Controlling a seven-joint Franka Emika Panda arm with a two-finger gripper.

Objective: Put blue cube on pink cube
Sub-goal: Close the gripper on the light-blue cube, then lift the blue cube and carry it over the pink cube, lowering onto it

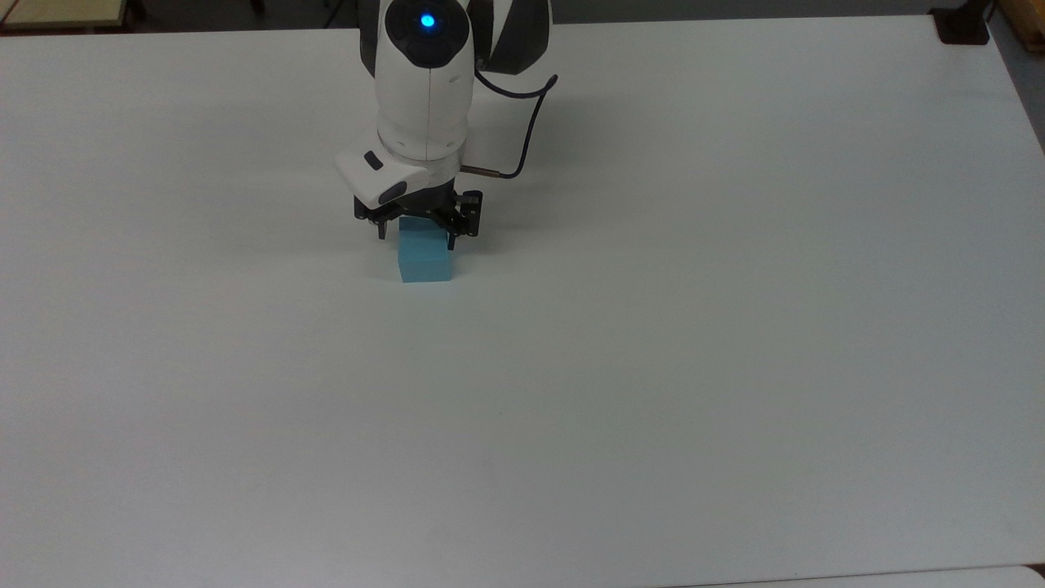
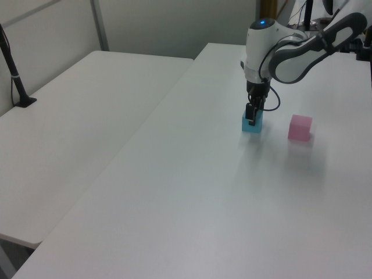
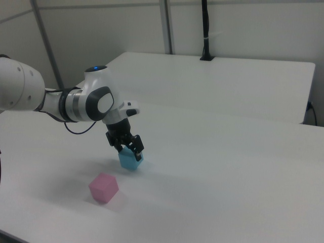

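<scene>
Two cubes: sat apart on the white table (image 1: 735,327).
Gripper (image 1: 418,232): black, two-fingered, spread open astride the blue cube, ready to clamp it.
Blue cube (image 1: 424,260): small, matte, on the table.
Pink cube (image 2: 300,127): small, matte, nearby, bare-topped to receive it.

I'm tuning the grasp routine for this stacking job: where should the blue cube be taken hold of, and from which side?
Probably from straight above, pinching two opposite vertical faces. The blue cube sits flat on the table with plain, parallel sides and free space all round; the pink cube stands well apart. The gripper already hangs over it, a finger at each side in the top view, jaws open.
</scene>
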